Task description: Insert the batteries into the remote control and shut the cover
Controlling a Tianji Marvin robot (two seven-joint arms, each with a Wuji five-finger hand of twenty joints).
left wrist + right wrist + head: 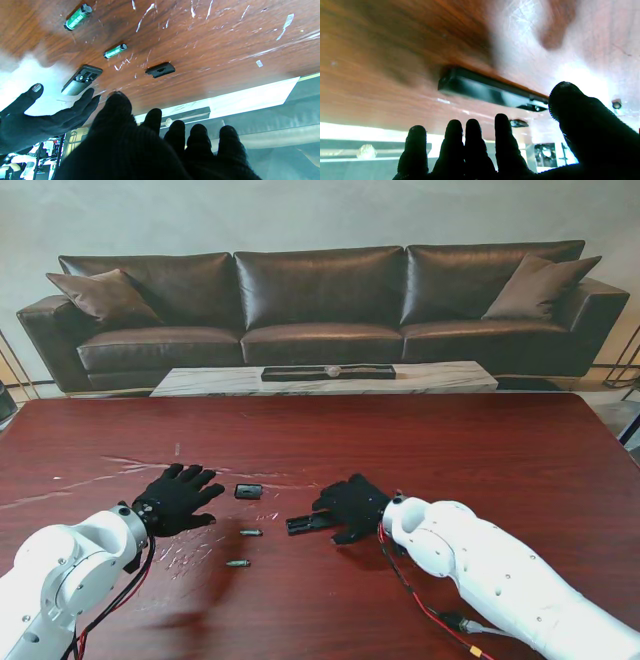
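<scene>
Black remote under right hand

The right hand hides part of the remote control.

Two small green-labelled cylindrical batteries lie on the dark red wooden surface: one nearer the middle, the other nearer to me. One slim black plastic remote control lies with its battery bay open. One small black rectangular battery cover lies apart from it. Two black-gloved robot hands are over the surface, the left hand and the right hand, each with five fingers. Two white robot arms rise from the near corners. Beyond the surface stand one dark brown leather sofa with three seat cushions and two loose brown pillows, and one pale marble low table carrying one long black tray.
</scene>
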